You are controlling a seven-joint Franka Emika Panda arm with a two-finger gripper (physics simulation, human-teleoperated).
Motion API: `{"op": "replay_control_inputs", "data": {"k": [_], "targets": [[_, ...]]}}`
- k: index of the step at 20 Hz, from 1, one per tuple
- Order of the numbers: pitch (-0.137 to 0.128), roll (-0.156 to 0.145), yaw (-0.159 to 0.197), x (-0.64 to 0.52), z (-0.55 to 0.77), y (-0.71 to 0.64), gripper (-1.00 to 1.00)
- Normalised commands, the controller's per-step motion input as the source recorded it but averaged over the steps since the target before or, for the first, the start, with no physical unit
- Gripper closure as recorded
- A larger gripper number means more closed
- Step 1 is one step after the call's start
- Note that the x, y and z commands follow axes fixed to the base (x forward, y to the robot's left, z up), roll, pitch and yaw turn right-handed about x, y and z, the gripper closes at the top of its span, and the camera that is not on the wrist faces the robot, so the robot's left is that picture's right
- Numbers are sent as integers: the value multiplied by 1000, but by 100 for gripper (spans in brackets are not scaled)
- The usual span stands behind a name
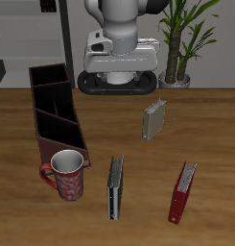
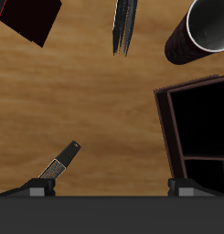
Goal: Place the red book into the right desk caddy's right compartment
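The red book (image 1: 182, 192) stands on its edge near the table's front edge; one dark red corner of it (image 2: 26, 18) shows in the wrist view. The right desk caddy (image 1: 54, 108) is a long maroon box running front to back at the table's side. Its squarish dark end section (image 2: 201, 117), the one nearest the mug, is the right compartment. My gripper (image 1: 117, 83) hangs high over the back of the table, far from both. Its fingertips (image 2: 112, 188) are spread wide and hold nothing.
A red patterned mug (image 1: 67, 176) stands just in front of the caddy. A dark grey book (image 1: 115, 187) stands between the mug and the red book. Farther back a small light grey book (image 1: 154, 119) stands upright. A potted plant (image 1: 181, 58) is behind the table.
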Motion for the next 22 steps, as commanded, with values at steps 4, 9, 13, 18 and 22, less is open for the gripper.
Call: {"op": "replay_control_inputs", "data": {"k": [4, 9, 13, 18, 22], "targets": [[-7, -21, -2, 226, 100, 232, -100], [-28, -29, -14, 271, 167, 317, -100], [2, -13, -9, 347, 139, 387, -100], [-27, 4, 5, 452, 234, 547, -100], [-3, 21, 3, 337, 156, 318, -100]]}}
